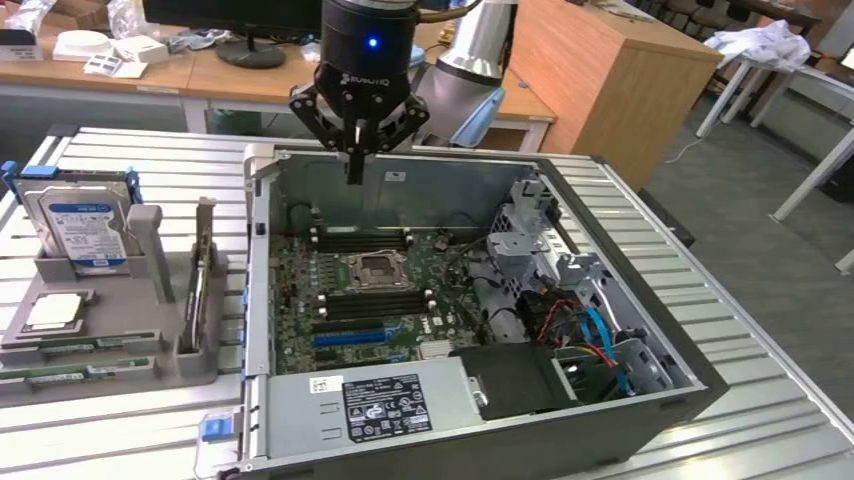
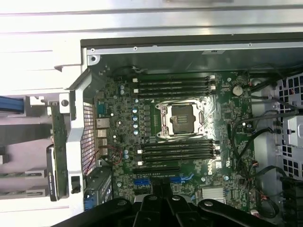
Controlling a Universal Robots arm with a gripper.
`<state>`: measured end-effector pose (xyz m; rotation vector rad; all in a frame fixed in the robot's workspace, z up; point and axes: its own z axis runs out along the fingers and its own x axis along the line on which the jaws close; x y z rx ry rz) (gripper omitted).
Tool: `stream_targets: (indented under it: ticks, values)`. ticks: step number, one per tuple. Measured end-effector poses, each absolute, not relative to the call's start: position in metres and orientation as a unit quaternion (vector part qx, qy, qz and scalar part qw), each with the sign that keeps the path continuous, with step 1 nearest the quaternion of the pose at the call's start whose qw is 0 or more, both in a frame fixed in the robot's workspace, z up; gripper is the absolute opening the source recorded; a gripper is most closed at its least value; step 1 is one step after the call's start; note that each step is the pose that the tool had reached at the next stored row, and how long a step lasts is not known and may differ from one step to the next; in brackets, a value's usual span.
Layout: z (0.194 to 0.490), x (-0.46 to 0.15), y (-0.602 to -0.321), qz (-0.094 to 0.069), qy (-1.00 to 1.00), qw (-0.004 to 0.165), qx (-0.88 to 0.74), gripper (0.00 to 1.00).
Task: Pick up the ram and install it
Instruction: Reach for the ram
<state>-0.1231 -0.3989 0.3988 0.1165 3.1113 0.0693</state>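
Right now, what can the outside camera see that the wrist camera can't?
Exterior view: the arm, its jaws shut over the far side of the case, the power supply and the desks behind. Wrist view: the small round battery on the board. Both: the CPU socket between two banks of black slots.

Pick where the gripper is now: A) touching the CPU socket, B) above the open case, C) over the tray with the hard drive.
B: the exterior view shows the gripper hanging above the open case, off to the side of the tray and well above the socket.
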Motion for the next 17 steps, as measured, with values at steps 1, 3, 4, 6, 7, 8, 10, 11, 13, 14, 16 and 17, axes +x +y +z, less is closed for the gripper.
stream_targets:
  ticks: [1,3,4,6,7,8,10,11,13,14,16,17]
  values:
    - [0.399,-0.127,-0.399,0.022,0.999,0.014,0.037,0.11]
    - [0.4,-0.136,-0.399,0.021,0.999,0.014,0.037,0.11]
    - [0.401,-0.14,-0.399,0.021,0.999,0.014,0.037,0.11]
    - [0.401,-0.15,-0.399,0.021,0.999,0.015,0.037,0.11]
    - [0.401,-0.154,-0.399,0.021,0.999,0.015,0.037,0.11]
    - [0.401,-0.159,-0.399,0.021,0.999,0.015,0.037,0.11]
    - [0.401,-0.168,-0.399,0.021,0.999,0.015,0.037,0.11]
    - [0.401,-0.172,-0.399,0.021,0.999,0.015,0.037,0.11]
    - [0.401,-0.181,-0.399,0.02,0.999,0.015,0.037,0.11]
    - [0.401,-0.186,-0.399,0.019,0.999,0.015,0.037,0.11]
    - [0.401,-0.195,-0.399,0.018,0.999,0.015,0.037,0.11]
    - [0.401,-0.2,-0.399,0.017,0.999,0.015,0.037,0.11]
